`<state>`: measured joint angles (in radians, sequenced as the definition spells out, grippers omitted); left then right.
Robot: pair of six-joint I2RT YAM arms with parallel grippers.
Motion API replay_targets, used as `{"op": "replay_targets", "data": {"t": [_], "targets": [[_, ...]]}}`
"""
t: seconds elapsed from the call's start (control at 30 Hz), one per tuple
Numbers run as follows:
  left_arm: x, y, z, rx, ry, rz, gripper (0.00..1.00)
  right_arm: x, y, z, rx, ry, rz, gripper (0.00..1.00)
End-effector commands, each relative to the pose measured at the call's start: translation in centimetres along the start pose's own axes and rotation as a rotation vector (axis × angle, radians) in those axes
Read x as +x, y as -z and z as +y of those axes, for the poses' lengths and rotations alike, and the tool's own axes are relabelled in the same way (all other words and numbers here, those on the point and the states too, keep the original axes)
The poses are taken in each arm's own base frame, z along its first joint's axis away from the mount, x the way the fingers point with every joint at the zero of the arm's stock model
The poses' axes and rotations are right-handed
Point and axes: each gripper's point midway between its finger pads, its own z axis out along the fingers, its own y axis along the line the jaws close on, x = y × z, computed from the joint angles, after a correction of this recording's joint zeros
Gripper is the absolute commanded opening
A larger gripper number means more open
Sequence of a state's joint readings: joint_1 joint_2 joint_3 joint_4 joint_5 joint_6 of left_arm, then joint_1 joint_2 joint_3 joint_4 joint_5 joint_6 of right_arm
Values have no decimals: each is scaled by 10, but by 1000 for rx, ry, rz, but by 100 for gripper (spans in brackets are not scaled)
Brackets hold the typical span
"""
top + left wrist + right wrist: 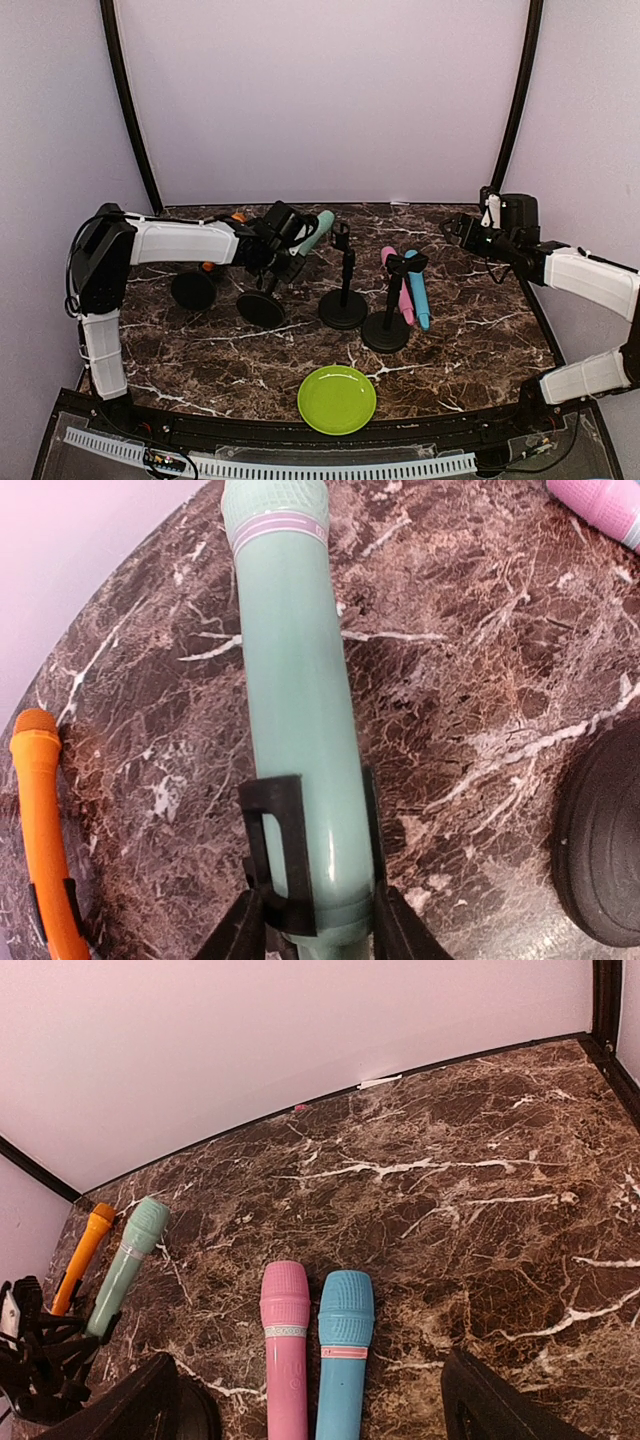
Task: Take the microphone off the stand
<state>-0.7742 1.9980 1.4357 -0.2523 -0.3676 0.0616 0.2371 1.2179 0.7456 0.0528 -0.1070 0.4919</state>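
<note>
Left tool (318, 932) grips the lower end of the green microphone (295, 710), with a finger pressed against each side, next to the black clip (277, 845). You will note that the microphone sits tilted in that clip, on the stand (261, 306) at the left of the worktop (470, 330). Right tool (452, 228) hangs open and empty at the far right.

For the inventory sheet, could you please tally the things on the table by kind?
Microphones: 4
Stands: 4
Plates: 1
Total: 9
</note>
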Motion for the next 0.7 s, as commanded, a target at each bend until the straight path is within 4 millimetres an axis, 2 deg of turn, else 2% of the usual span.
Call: {"op": "replay_targets", "data": {"t": [0.0,0.17,0.37,0.43,0.57,0.67], "targets": [[-46,52,32,-65,94,-192,19,-12,6,3,-9,-5,-52,91],[-55,74,45,-90,128,-265,15,-16,10,5,-13,-5,-66,91],[-53,90,52,-99,149,-325,11,-19,13,7,-17,-5,-73,91],[-58,96,53,-92,156,-359,11,-18,13,6,-16,-6,-70,91],[-56,94,42,-22,148,-351,14,-16,13,6,-18,-9,-68,91],[-48,85,34,78,194,-311,23,-16,13,6,-20,-10,-64,91]]}}
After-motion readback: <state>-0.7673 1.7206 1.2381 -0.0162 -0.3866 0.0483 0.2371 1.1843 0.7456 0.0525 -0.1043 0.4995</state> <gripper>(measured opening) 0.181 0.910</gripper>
